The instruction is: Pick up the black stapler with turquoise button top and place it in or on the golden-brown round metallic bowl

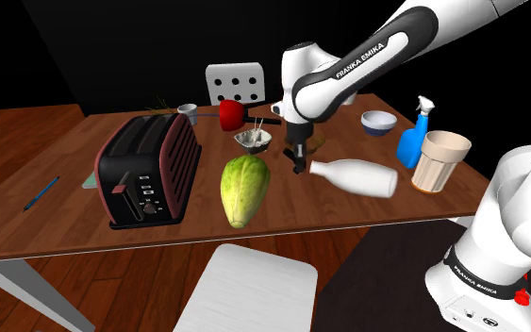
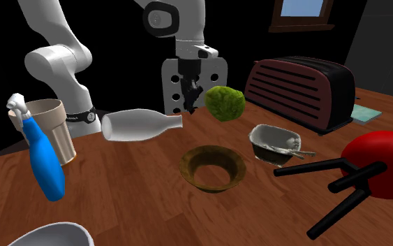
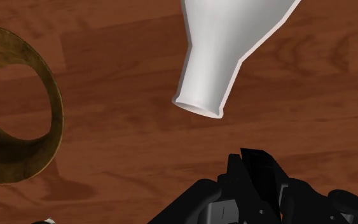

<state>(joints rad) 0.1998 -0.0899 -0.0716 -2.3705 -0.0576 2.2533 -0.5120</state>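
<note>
My gripper (image 1: 296, 162) hangs just above the wooden table, between the golden-brown round bowl (image 2: 213, 170) and the neck of a white bottle (image 2: 140, 126) lying on its side. It is shut on a black angular object, the stapler (image 3: 260, 191), whose dark body juts out beneath the hand. No turquoise part of it shows. In the wrist view the bowl's rim (image 3: 44, 146) lies a short way off to one side of the stapler, and the bottle's mouth (image 3: 199, 105) is just ahead. In the shoulder view the bowl (image 1: 318, 143) is partly hidden behind the hand.
A dark red toaster (image 1: 150, 168), a green Chinese cabbage and a grey dish with utensils (image 2: 277, 143) crowd one side. A red object on black legs (image 2: 380, 164), a blue spray bottle (image 2: 42, 157), a beige cup (image 1: 439, 160) and a white bowl (image 1: 378, 122) stand around.
</note>
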